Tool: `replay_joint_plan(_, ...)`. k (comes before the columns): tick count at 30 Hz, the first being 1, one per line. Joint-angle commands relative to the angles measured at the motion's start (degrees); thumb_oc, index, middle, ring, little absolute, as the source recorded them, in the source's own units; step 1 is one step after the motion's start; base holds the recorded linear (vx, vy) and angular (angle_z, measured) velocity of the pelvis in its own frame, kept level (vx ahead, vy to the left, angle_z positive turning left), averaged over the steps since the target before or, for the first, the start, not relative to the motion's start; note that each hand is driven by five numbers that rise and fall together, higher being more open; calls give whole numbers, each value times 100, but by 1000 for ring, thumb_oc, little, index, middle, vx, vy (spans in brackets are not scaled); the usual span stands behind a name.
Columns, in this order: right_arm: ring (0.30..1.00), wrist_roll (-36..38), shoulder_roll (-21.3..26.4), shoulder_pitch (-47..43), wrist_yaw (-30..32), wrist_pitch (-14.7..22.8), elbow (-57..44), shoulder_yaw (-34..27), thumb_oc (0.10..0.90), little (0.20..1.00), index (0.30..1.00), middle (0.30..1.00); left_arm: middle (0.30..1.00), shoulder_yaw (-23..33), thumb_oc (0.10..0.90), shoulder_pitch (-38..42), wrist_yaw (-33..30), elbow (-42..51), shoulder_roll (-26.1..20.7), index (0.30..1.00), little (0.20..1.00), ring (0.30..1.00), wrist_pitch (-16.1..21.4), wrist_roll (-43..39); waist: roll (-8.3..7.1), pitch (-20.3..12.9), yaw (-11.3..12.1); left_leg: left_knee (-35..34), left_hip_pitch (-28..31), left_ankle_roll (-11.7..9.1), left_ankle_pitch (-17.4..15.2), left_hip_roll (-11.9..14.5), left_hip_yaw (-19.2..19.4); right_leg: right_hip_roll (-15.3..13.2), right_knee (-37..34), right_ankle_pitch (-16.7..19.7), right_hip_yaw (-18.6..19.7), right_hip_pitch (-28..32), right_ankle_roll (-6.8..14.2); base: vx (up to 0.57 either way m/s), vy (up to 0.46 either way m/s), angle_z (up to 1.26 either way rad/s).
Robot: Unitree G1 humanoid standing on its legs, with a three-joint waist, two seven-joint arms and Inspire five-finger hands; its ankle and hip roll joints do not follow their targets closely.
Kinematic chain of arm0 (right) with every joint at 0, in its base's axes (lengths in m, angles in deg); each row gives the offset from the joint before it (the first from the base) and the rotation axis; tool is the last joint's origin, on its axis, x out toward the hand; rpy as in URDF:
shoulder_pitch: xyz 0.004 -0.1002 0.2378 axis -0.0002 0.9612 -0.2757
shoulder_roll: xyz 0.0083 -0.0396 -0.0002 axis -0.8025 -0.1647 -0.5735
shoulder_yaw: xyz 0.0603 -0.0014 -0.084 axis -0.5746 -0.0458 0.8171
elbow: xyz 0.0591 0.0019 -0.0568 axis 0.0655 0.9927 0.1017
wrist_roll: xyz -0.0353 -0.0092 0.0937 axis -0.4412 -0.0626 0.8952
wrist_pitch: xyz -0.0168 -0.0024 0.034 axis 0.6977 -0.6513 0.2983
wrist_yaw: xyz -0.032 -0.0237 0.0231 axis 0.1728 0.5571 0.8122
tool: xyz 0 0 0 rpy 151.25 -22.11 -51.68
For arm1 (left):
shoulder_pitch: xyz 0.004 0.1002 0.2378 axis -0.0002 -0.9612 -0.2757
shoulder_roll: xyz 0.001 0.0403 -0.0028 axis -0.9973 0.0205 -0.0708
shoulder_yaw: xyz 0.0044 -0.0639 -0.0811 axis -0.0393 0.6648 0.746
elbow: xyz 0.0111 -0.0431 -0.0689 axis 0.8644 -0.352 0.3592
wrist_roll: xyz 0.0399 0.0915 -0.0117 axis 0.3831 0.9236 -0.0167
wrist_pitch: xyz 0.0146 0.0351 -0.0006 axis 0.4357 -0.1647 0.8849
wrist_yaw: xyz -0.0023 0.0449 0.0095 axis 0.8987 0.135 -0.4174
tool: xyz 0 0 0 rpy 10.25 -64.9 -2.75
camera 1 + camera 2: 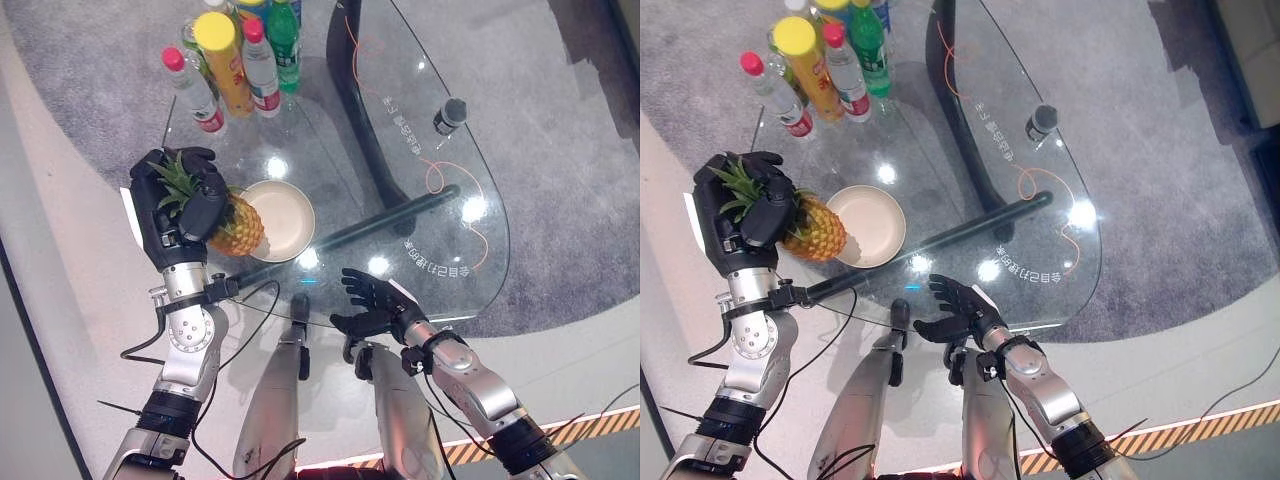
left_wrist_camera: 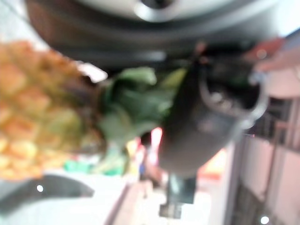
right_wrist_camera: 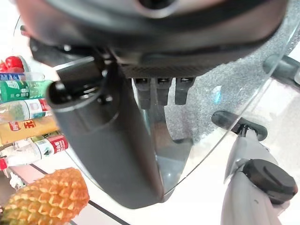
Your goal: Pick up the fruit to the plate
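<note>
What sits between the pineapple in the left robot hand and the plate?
Nothing visible. The left robot hand is curled round the pineapple by its leafy crown, and the fruit hangs right beside the plate, which lies bare. The bottles stand farther back; the right robot hand hovers open at the near edge.

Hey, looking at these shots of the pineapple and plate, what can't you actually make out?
- Exactly how high the pineapple is lifted above the glass table: both eye views look from above.
- The pineapple's crown base: covered by the left hand in the eye views.
- The plate's near-left rim: the pineapple overlaps it.
- Left wrist view: blurred.
- The far bottles: cut off at the eye views' top edge.
</note>
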Motion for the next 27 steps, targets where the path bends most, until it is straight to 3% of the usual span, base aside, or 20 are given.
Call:
replay_joint_plan(1,900,283,15,-244,49,161,-433,159,800,900,900,900,300,78,100,741,-313,393,-204,300,200,300,863,637,-58,-140,-15,1078,-324,96,-446,167,215,-27,-1026,1437,-33,93,321,-85,88,-15)
replay_joint_plan(6,900,327,32,-619,114,6,-327,276,800,900,900,900,300,-33,100,1209,-586,-68,-263,300,200,300,988,617,-55,-140,-144,1065,-655,67,-458,209,318,21,-1036,1479,21,-322,312,-58,91,-8)
replay_joint_plan(7,900,347,23,-608,145,-20,-304,330,800,900,900,900,300,-66,100,1207,-611,-139,-250,300,200,300,1007,586,-36,-140,-142,1098,-537,25,-648,221,278,55,-991,1340,54,-233,357,-5,97,-8)
replay_joint_plan(14,900,411,59,-1039,221,-101,-158,383,800,900,900,900,300,-145,100,1666,-825,-557,-153,300,200,300,1227,665,-58,-140,-280,947,-900,3,-564,211,361,107,-1073,1496,72,-755,316,-41,91,-8)
replay_joint_plan(27,900,368,352,-1314,116,-122,-58,373,800,900,900,900,300,-257,100,2170,-1633,-1082,-102,300,200,300,1494,1472,96,-140,-459,581,-1183,-35,-489,63,482,263,-1136,1582,185,-1376,239,-22,111,-9)
